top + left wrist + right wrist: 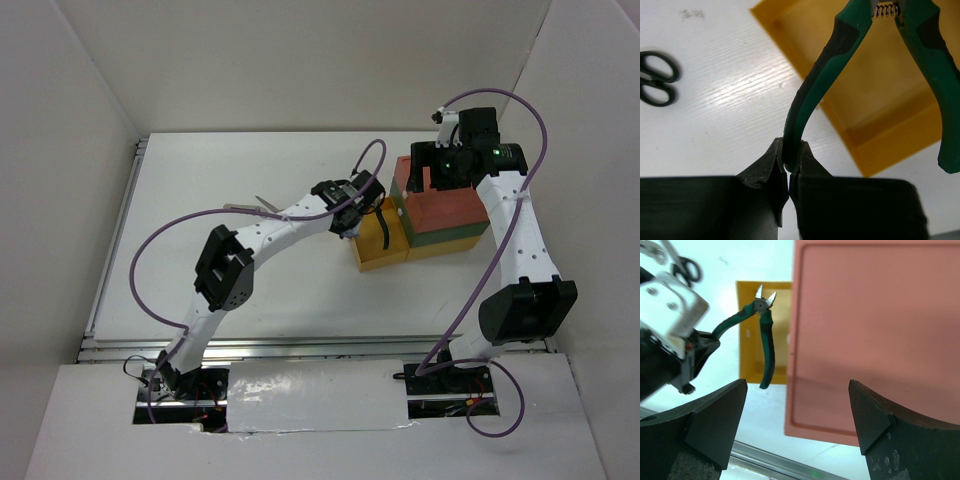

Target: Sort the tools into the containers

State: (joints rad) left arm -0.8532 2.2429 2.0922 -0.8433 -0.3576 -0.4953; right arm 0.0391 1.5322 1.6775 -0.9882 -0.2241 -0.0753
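Observation:
My left gripper (791,150) is shut on one dark green handle of the pliers (840,55) and holds them over the open yellow drawer (890,145). From above, the left gripper (366,214) hangs at the drawer (372,252), which is pulled out leftward from the stack under the red-orange box (450,205) and green box (455,238). My right gripper (797,385) is open and empty above the red-orange box (875,330); its view also shows the pliers (765,335). The black-handled scissors (657,80) lie on the table left of the drawer. Their silver blades lie by the left arm.
White walls enclose the table on three sides. A metal rail (300,345) runs along the near edge. The scissors (266,204) are partly hidden behind the left forearm. Purple cables loop over both arms.

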